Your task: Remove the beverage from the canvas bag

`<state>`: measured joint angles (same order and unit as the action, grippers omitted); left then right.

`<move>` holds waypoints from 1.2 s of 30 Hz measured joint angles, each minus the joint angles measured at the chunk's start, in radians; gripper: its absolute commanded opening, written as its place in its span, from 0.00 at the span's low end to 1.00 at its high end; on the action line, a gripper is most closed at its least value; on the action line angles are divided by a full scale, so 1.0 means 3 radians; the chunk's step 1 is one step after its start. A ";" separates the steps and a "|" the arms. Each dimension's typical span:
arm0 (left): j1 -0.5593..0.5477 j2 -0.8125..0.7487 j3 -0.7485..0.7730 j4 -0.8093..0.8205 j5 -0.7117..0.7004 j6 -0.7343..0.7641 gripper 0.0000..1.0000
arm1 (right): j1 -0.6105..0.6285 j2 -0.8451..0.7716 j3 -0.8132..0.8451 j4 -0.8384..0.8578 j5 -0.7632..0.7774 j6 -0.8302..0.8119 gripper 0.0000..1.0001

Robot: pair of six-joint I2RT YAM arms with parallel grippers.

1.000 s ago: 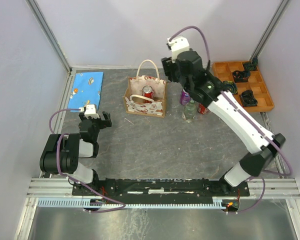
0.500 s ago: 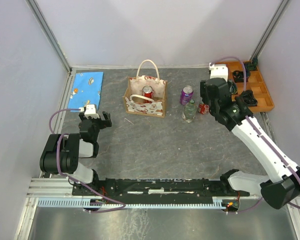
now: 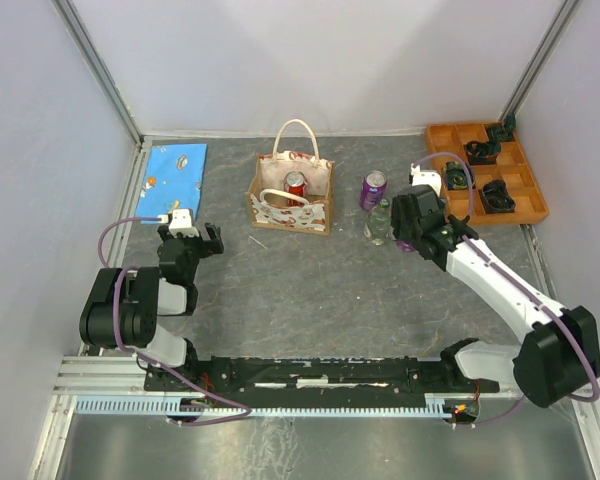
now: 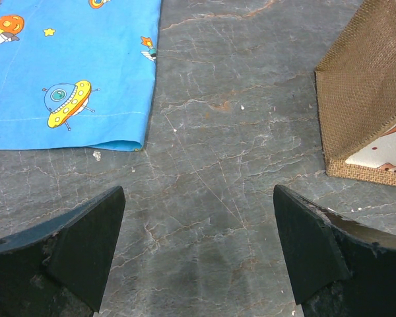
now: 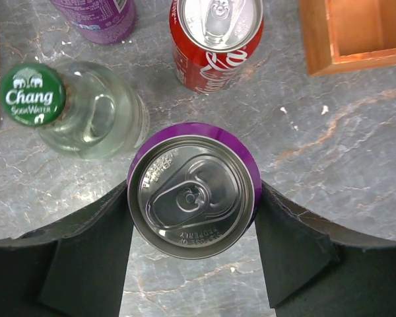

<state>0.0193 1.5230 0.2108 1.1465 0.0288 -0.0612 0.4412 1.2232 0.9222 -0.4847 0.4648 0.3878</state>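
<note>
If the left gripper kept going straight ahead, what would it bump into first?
Probably only the table, sliding between the blue cloth and the canvas bag; the left gripper aims at that bare gap, though depth is unclear.

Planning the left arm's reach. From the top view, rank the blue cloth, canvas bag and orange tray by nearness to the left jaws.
1. blue cloth: just beyond, along the left wall.
2. canvas bag: ahead and to the right, mid-table.
3. orange tray: far right corner.

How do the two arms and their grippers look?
The left arm and right arm have black joints and white links. On each, a purple cable runs to a white wrist camera. The fingers are flat black wedges.
</note>
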 measured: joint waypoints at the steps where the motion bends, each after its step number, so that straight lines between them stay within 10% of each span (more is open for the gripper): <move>1: 0.0000 0.0000 0.0000 -0.0001 0.0000 0.0000 0.99 | -0.0025 0.0042 -0.0006 0.0042 -0.0036 0.0022 0.00; 14: 0.0000 0.0000 0.0000 -0.0001 0.0000 0.0000 0.99 | -0.0234 0.0434 -0.0156 0.0434 -0.0230 0.0261 0.05; 17: 0.0000 0.0000 0.0000 -0.0001 0.0000 0.0000 0.99 | -0.0237 0.0472 -0.0211 0.0427 -0.0228 0.0292 0.17; 22: 0.0000 0.0000 0.0000 -0.0001 0.0000 0.0000 0.99 | -0.0242 0.0496 -0.0230 0.0394 -0.0215 0.0366 0.72; 27: 0.0000 0.0000 0.0000 -0.0001 0.0000 0.0000 0.99 | -0.0249 0.0493 -0.0230 0.0371 -0.0201 0.0468 0.98; 36: 0.0000 0.0000 0.0000 -0.0001 0.0000 0.0000 0.99 | -0.0252 0.0306 -0.0173 0.0225 -0.0088 0.0491 0.99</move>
<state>0.0193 1.5230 0.2108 1.1461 0.0288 -0.0612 0.3656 1.3151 0.8703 -0.4171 0.4385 0.5350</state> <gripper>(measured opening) 0.991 0.990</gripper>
